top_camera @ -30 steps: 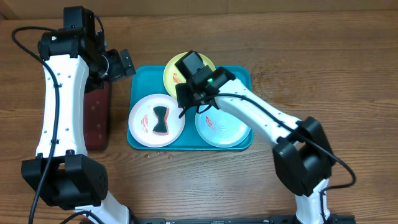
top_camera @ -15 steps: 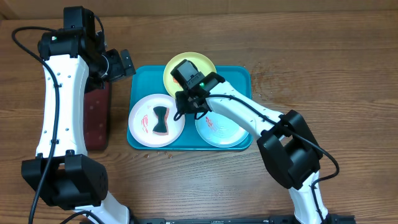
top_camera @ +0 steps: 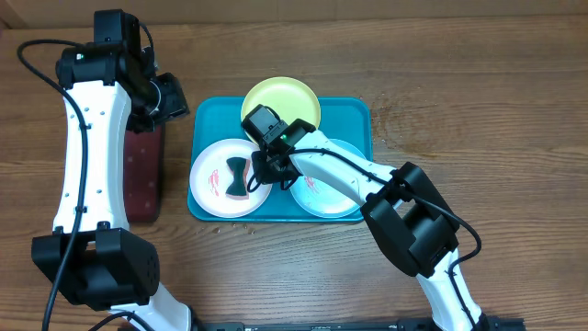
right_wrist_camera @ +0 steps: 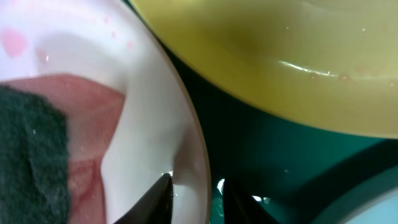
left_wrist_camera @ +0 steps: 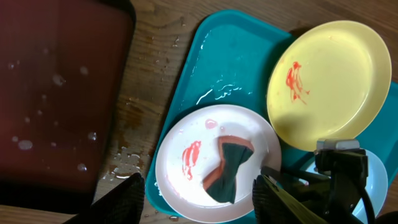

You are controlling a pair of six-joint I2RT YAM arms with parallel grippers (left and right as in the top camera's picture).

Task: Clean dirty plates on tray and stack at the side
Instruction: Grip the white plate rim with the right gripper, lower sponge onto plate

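Note:
The teal tray (top_camera: 207, 115) holds three plates. The white plate (top_camera: 213, 175) carries red smears and a dark green and red sponge (top_camera: 239, 177). The yellow-green plate (top_camera: 285, 99) leans on the tray's far rim, with a red smear in the left wrist view (left_wrist_camera: 336, 74). The pale aqua plate (top_camera: 331, 193) lies at the right. My right gripper (top_camera: 265, 170) is open, one finger on each side of the white plate's right rim (right_wrist_camera: 149, 106). My left gripper (left_wrist_camera: 199, 199) is partly open and empty, up above the tray's left edge.
A dark red black-rimmed tray (top_camera: 142, 175), wet with drops, lies left of the teal tray. Water drops and small crumbs (top_camera: 234, 225) lie on the wood by the teal tray's front edge. The right arm stretches over the aqua plate.
My right gripper has moved down from the yellow-green plate to the white plate's right rim. The left gripper has partly closed and stays in place.

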